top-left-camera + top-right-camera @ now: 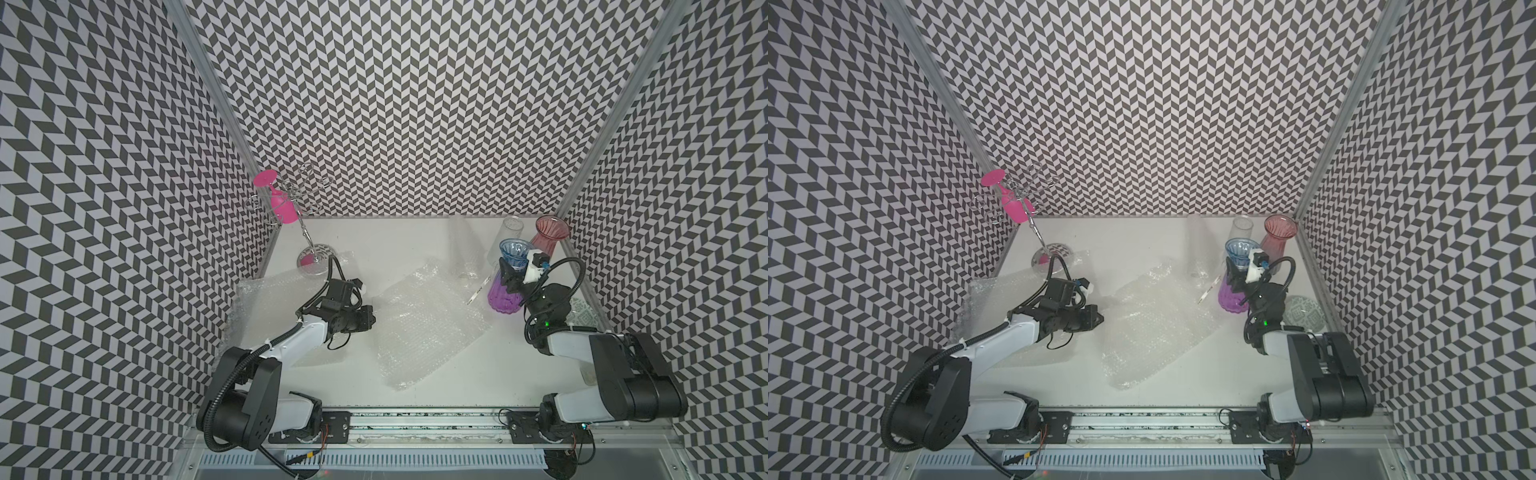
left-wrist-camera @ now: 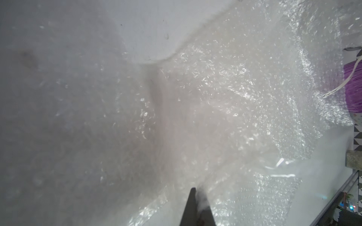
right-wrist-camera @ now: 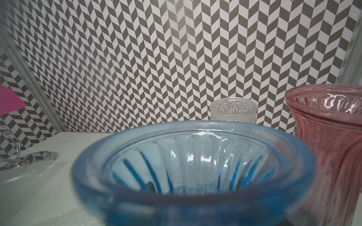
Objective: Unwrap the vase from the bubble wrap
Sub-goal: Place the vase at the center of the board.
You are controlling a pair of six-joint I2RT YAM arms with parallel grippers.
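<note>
Chevron-papered walls close in a white table (image 1: 374,245), and the danger sits at its crowded right rear corner. The right gripper (image 1: 510,275) has its jaws clasped about the neck of the blue-and-purple vase (image 1: 505,297), which is bare of wrap. A pink vase (image 1: 549,237) and a clear glass vase (image 1: 510,233) stand just behind it. Glass is slick and the hold is high on a narrow waist, so I judge that any swing or tilt could knock the rim into those neighbours or let the vase slip and topple. Whether its base rests on the table I cannot tell.

The left gripper (image 2: 195,207) is pinched tight. In the left wrist view a fold of the bubble wrap (image 1: 428,324) appears caught between the fingers, at the sheet's edge nearest that arm. A pull from there could drag the whole sheet. Its far side lies near the vase's foot and a white strip (image 1: 478,291), so it might tug at both.

From the fingers back, the right wrist is raised and points toward the rear wall, with the elbow folded behind it. The left wrist is turned so its fingers aim at the table's middle, and the forearm stretches low over a second sheet (image 1: 270,291).
</note>
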